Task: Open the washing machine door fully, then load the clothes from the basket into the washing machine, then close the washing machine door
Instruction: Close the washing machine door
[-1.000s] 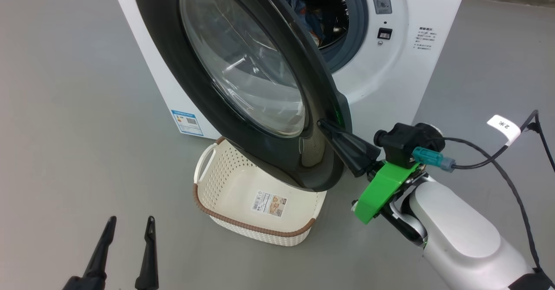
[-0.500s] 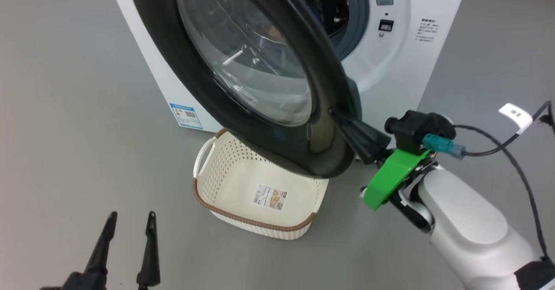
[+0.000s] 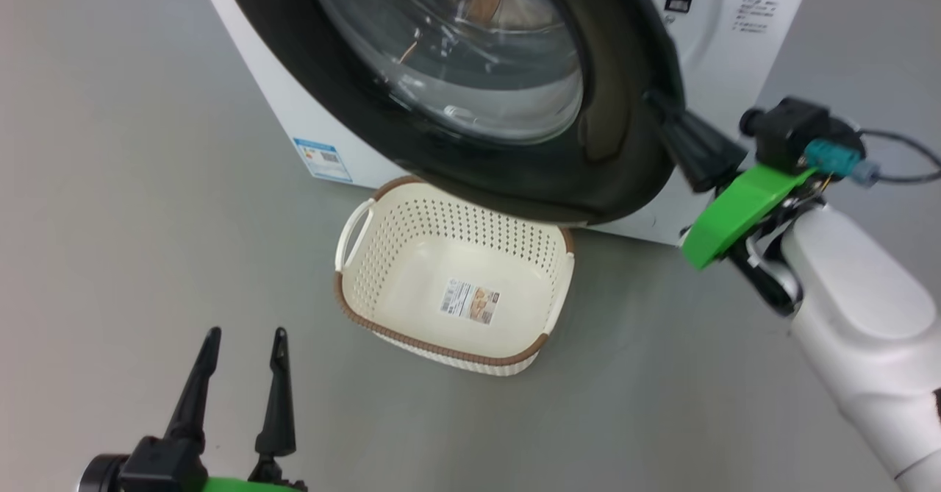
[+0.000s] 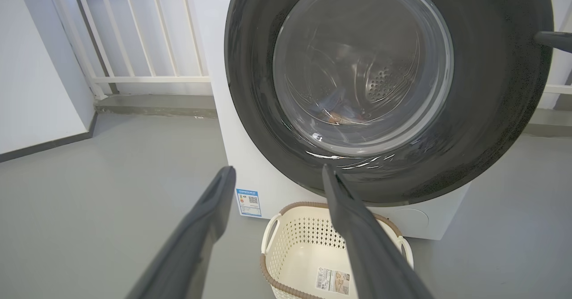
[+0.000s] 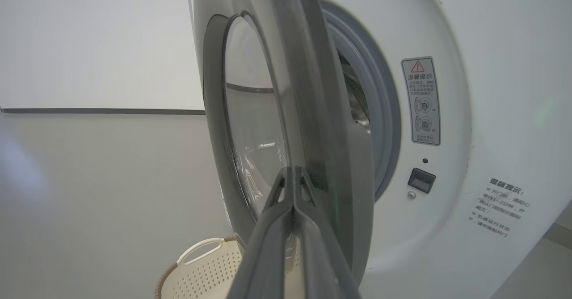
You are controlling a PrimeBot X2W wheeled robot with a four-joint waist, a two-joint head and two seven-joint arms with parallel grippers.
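The washing machine door (image 3: 617, 146), black-rimmed with a glass bowl, stands about half open in front of the white washing machine (image 3: 735, 58). My right gripper (image 3: 654, 102) is shut, its tips pressed against the door's right edge; in the right wrist view the same gripper (image 5: 292, 170) touches the door's rim (image 5: 313, 89). The clothes (image 4: 337, 111) show as blue and orange fabric through the glass, inside the drum. The basket (image 3: 412, 337) sits on the floor below the door with nothing in it but its label. My left gripper (image 3: 246, 334) hangs open near the basket, holding nothing.
Grey floor lies all around the basket. A white railing (image 4: 134, 31) and a wall (image 4: 35, 66) stand to the machine's left. A black cable (image 3: 904, 161) loops from my right wrist. A blue sticker (image 3: 323, 159) marks the machine's lower front.
The door has swung toward the machine with my shut right gripper against its edge, narrowing the gap. The head camera has shifted too. The left gripper stays open.
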